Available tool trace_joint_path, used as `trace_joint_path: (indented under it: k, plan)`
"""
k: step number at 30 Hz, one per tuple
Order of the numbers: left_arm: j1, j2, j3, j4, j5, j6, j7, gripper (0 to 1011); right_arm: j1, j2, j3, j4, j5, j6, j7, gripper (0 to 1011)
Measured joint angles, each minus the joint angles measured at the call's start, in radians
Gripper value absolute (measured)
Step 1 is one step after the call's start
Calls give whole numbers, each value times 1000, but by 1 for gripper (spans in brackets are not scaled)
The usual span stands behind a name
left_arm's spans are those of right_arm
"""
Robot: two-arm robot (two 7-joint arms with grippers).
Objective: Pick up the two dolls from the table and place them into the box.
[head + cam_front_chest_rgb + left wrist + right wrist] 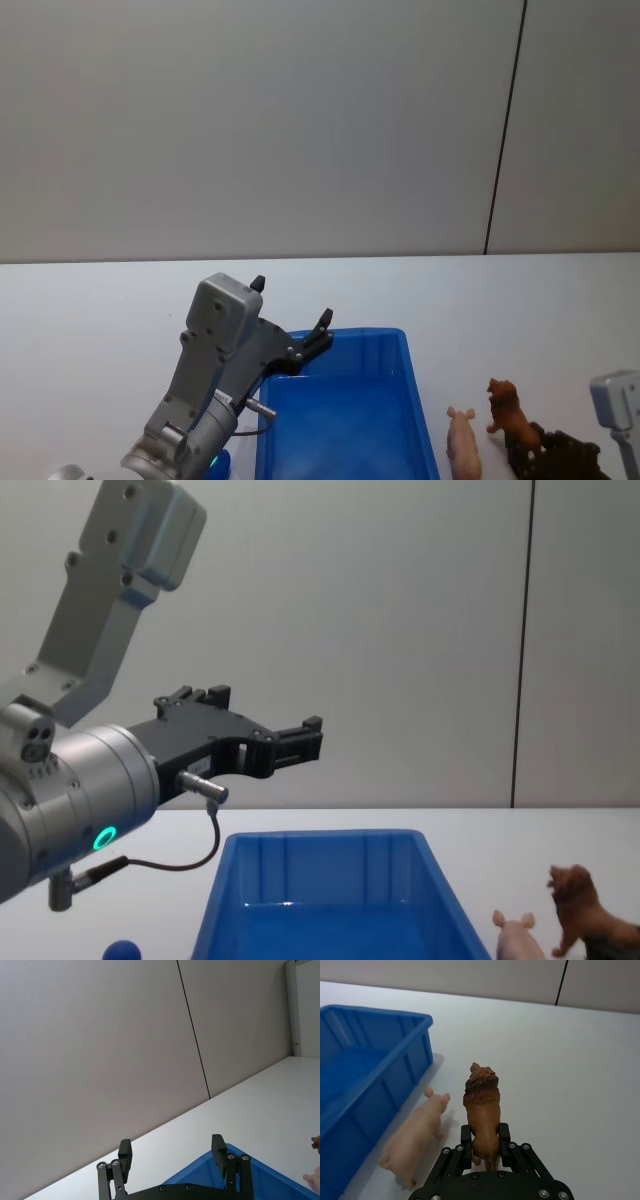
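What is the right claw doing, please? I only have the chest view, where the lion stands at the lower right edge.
Observer: The right claw is shut on the hindquarters of the lion, gripping both flanks.
Operator: Thank you. Does it touch the other doll?
Observer: No. The pig stands beside the lion, toward the box, apart from the claw.
Operator: And how is the other arm?
Observer: The left claw is open, with nothing between its fingers, above the box's far edge.
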Motion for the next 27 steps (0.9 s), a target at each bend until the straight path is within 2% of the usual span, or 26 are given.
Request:
trace_joint_path:
  k: [10, 18, 27]
  plan:
    - [0, 0, 0, 0, 0, 0, 0, 1001, 0, 1, -3, -47, -17, -29, 30, 299]
    - [0, 0, 0, 0, 0, 0, 0, 1001, 17, -8, -14, -85, -30, -40, 96, 299]
    - [0, 0, 0, 0, 0, 0, 0, 1001, 61, -44, -43, -86, -51, -40, 196, 299]
